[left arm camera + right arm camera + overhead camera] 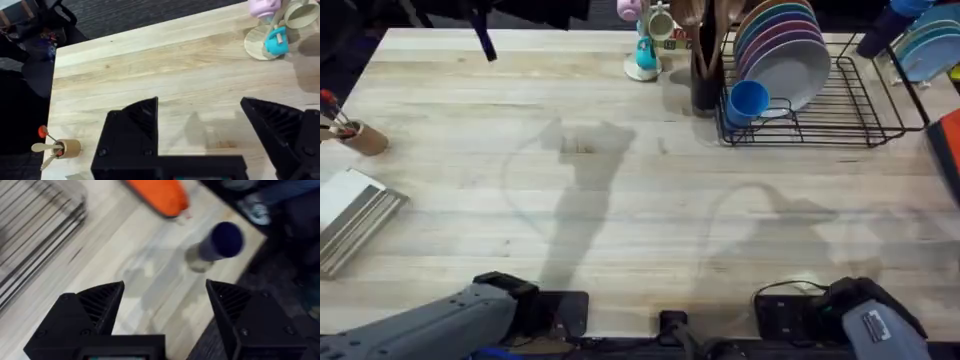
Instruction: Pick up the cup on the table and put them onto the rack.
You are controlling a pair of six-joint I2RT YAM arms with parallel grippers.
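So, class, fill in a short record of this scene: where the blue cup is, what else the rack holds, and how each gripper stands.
cup: blue cup lying on its side in the rack, at its front left corner
rack contents: row of coloured plates
table: mug tree left of rack
left gripper: open, holding nothing
right gripper: open, holding nothing

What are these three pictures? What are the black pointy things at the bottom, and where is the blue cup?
A robot with two arms works at a wooden table. One picture looks down from above. The other two come from small cameras on the arms' wrists. The black pointy things are each arm's gripper, its pinching hand: the left gripper and the right gripper. Both are open and hold nothing. The blue cup already sits in the black wire rack, beside colourful plates.
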